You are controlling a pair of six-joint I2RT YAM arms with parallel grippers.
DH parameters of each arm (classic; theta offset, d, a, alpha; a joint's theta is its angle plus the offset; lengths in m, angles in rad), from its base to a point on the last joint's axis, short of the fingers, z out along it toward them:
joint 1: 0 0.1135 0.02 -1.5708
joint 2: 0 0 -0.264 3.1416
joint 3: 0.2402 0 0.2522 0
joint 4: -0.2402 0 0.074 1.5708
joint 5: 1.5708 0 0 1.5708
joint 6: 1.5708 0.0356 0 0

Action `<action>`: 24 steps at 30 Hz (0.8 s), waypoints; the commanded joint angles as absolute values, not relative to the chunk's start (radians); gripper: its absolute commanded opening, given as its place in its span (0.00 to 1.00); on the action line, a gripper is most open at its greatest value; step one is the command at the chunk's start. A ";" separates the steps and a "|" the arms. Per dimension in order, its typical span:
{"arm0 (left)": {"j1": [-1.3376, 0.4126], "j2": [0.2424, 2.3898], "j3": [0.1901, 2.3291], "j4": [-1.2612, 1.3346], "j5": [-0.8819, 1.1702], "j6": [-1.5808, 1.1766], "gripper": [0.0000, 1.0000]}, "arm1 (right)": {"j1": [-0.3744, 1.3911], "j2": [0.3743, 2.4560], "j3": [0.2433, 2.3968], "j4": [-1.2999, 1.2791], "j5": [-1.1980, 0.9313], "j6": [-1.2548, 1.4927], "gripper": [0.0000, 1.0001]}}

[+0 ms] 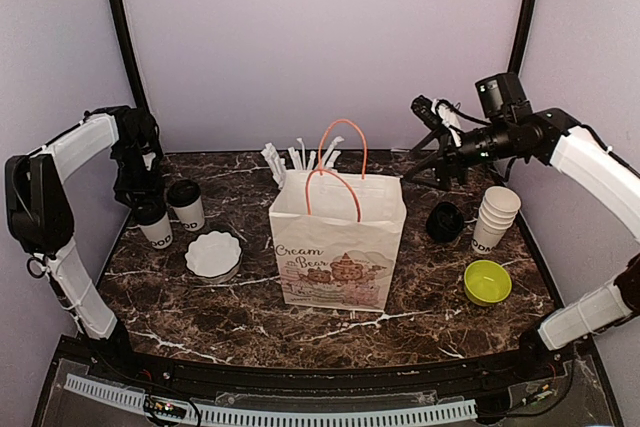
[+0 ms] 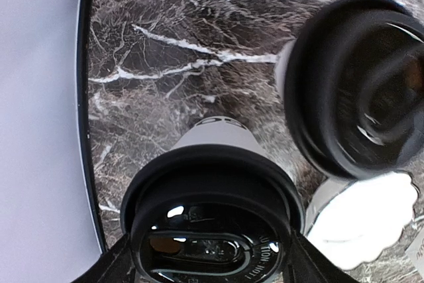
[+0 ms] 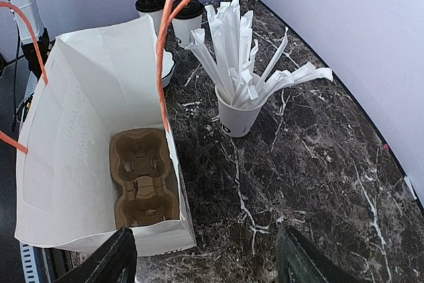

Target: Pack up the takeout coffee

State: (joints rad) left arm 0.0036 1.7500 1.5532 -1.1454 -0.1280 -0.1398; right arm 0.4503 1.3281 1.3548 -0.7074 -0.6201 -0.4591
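Observation:
Two white takeout coffee cups with black lids stand at the table's left. My left gripper grips the nearer cup. In the left wrist view the gripper is closed on this cup, with a finger at each side of its lid. The second cup stands just to the right, and it also shows in the left wrist view. The white paper bag with orange handles stands open at the centre. A brown cardboard cup carrier lies at its bottom. My right gripper is open and empty, raised behind the bag's right side.
A white cup of wrapped straws stands behind the bag. A white scalloped dish lies beside the coffee cups. At the right are a black bowl, a stack of lidless white cups and a green bowl.

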 commanded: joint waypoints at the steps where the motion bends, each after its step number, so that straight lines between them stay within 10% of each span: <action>1: -0.071 1.592 1.629 -1.256 -0.161 -0.150 0.67 | 0.448 1.336 1.481 -0.757 -0.671 -0.469 0.73; 12: -0.271 1.312 1.721 -1.164 -0.033 -0.151 0.60 | 0.568 1.510 1.709 -0.871 -0.736 -0.426 0.80; 24: -0.487 1.266 1.732 -1.118 0.046 -0.138 0.55 | 0.622 1.713 1.920 -0.932 -0.702 -0.347 0.63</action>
